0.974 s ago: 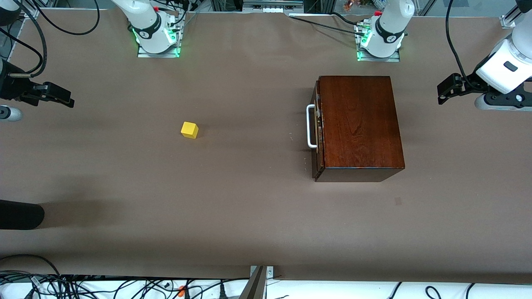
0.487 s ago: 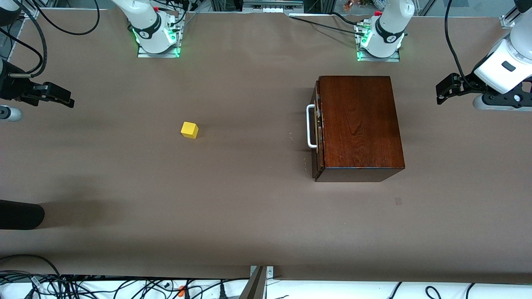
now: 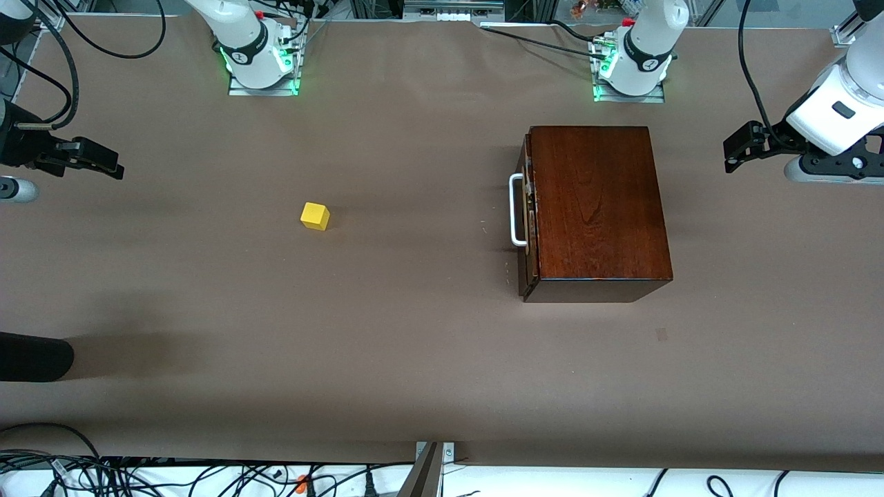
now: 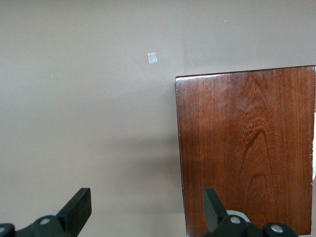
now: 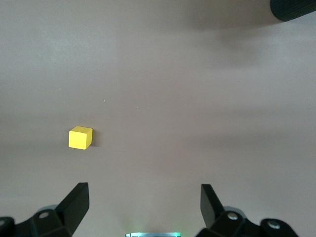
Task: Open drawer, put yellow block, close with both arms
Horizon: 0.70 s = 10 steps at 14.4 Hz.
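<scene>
The reddish-brown wooden box [image 3: 597, 207] stands toward the left arm's end of the table. Its drawer [image 3: 529, 214] is closed, and the white bar handle [image 3: 516, 210] faces the right arm's end. The yellow block [image 3: 315, 216] lies on the bare table toward the right arm's end, well apart from the box. My left gripper [image 3: 733, 153] is open and empty, up in the air past the box at the left arm's end of the table. In the left wrist view [image 4: 146, 197] the box top [image 4: 247, 148] shows. My right gripper [image 3: 114, 166] is open and empty, over the right arm's end. In the right wrist view [image 5: 143, 191] the block [image 5: 80, 138] shows.
A black rounded object [image 3: 34, 357] juts in at the right arm's end, nearer the front camera; it also shows in the right wrist view [image 5: 294, 10]. A small pale mark [image 3: 661, 335] is on the table near the box. Cables [image 3: 138, 476] lie along the table's near edge.
My left gripper has not moved. The right arm, the block and the box have not moved.
</scene>
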Available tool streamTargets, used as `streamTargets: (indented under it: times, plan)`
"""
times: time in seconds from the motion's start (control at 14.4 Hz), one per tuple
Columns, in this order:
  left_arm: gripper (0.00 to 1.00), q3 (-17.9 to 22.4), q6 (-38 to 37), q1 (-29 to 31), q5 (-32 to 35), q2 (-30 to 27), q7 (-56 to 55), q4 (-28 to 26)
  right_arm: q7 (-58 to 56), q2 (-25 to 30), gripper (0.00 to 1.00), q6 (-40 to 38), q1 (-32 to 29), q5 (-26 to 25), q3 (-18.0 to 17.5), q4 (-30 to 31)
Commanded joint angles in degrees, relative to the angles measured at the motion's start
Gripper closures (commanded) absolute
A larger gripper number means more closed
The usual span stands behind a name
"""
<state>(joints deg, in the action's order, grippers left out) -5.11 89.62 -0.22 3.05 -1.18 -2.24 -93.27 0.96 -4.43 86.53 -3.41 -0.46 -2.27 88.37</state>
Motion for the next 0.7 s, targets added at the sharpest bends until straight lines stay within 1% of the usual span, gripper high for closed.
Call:
streamTargets:
  times: [0.0, 0.14, 0.49, 0.63]
  plan:
    - [0.00, -0.52, -1.90, 0.40, -0.77, 0.65, -0.22, 1.78, -1.05, -0.75, 0.00, -0.75, -0.99, -0.07, -0.89, -1.71]
    - [0.00, -0.78, -5.58, -0.30, -0.59, 0.74, -0.31, 1.95, -1.05, -0.75, 0.00, -0.66, -0.99, -0.16, -0.89, -1.71]
    - [0.00, -1.40, -6.04, -0.57, -1.38, 1.44, -0.04, 1.87, -1.05, -0.75, 0.00, -0.66, -0.99, -0.16, -0.89, -1.80]
    - [0.00, -1.66, -7.00, -0.66, -1.21, 3.11, 0.30, 1.78, -1.05, -0.75, 0.00, -0.75, -0.99, -0.16, -0.89, -1.80]
